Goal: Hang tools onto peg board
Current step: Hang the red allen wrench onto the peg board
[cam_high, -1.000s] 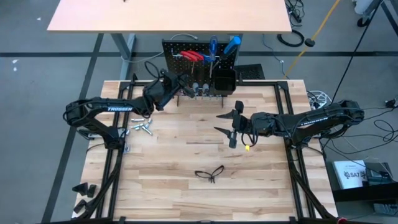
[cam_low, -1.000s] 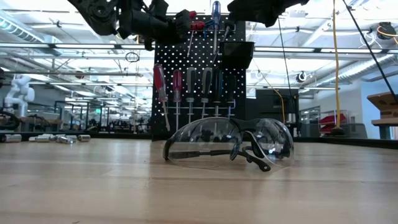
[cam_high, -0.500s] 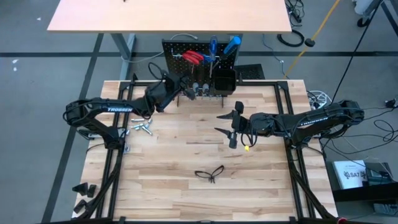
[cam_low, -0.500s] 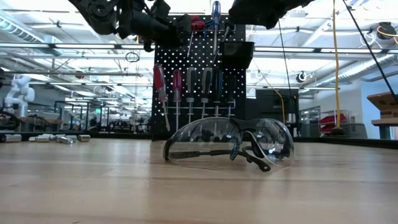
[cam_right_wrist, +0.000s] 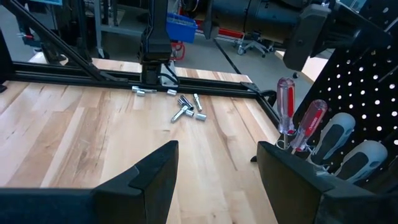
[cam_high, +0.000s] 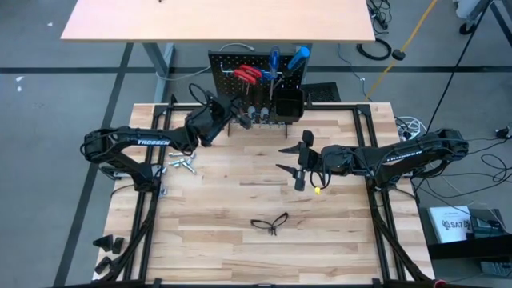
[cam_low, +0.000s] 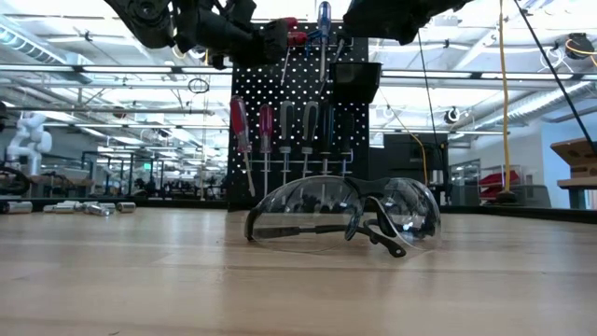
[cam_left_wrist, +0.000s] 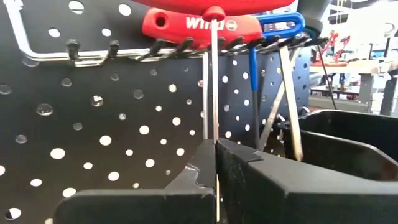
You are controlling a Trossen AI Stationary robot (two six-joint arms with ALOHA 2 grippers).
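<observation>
My left pincer (cam_left_wrist: 216,163) is clamped on the thin steel shaft of a red-handled hex key (cam_left_wrist: 214,26) at the upright black perforated peg board (cam_left_wrist: 118,118); beyond, blue-handled screwdrivers (cam_high: 298,57) hang from its upper rack. My right pincer (cam_high: 291,160) hovers wide, empty.

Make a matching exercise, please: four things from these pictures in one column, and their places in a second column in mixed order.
Things:
1. clear safety glasses
2. small silver metal pieces
3. red-handled hex key
4. square black bin

Places:
A. fixed on the black peg board
B. tabletop, near the left arm's base
C. gripped by the left gripper
D. front middle of the tabletop

Pairs: 1-D, 2-B, 3-C, 4-A
</observation>
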